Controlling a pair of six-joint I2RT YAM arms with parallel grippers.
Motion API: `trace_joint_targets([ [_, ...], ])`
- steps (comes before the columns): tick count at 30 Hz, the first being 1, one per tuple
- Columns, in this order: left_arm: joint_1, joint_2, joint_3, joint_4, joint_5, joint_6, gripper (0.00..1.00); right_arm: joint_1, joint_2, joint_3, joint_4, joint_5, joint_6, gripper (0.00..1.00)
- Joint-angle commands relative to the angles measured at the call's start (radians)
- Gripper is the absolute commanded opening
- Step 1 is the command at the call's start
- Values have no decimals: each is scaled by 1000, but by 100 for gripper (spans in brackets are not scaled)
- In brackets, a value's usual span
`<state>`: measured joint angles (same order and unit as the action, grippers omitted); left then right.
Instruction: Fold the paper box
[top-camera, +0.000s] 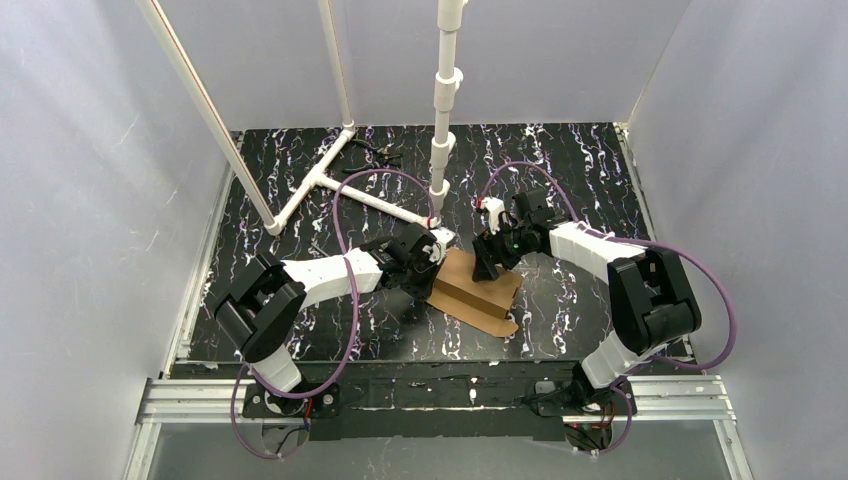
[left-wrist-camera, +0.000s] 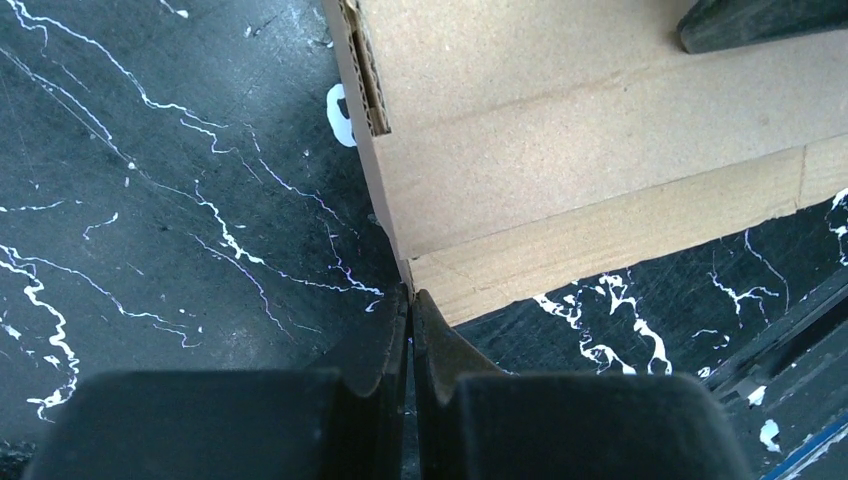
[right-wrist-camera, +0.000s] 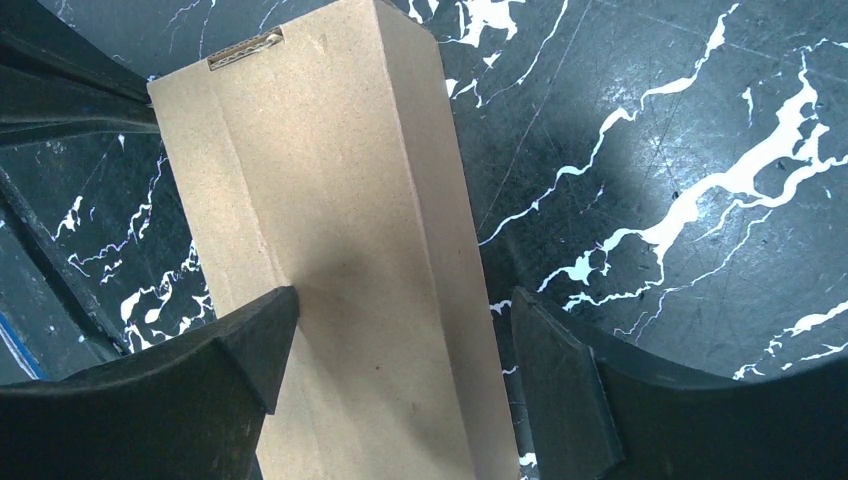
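Note:
The paper box is brown cardboard, partly folded up, lying in the middle of the black marbled table. In the left wrist view the paper box fills the upper right. My left gripper is shut, its tips against the box's near corner edge; in the top view the left gripper is at the box's left end. My right gripper is open over the paper box, one fingertip above the cardboard, the other beyond its edge. From above, the right gripper points down at the box's top.
A white pipe frame lies on the table at the back left, and a white upright pipe rises behind the box. A small dark tool lies near the back wall. Grey walls close in three sides.

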<state>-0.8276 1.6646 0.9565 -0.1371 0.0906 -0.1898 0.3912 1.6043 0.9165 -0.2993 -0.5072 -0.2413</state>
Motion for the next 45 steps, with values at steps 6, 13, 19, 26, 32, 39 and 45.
trace_joint_targets([
  [6, 6, -24, -14, 12, -77, -111, 0, 21, 63, -21, -31, 163, -64, 85],
  [13, 6, -36, -18, 8, -110, -131, 0, 23, 69, -21, -32, 169, -66, 85],
  [19, 7, -66, -45, 62, -13, -35, 0, 26, 69, -19, -34, 167, -68, 85],
  [26, 5, -71, -44, 60, 68, 54, 0, 28, 71, -19, -34, 165, -67, 85],
  [32, 5, -72, -61, 60, 83, 67, 0, 28, 71, -19, -34, 165, -67, 85],
  [39, 5, -71, -55, 40, 77, 91, 0, 29, 73, -19, -35, 165, -67, 85],
  [45, 5, -51, -30, 12, 63, 96, 0, 29, 70, -19, -35, 165, -68, 85],
])
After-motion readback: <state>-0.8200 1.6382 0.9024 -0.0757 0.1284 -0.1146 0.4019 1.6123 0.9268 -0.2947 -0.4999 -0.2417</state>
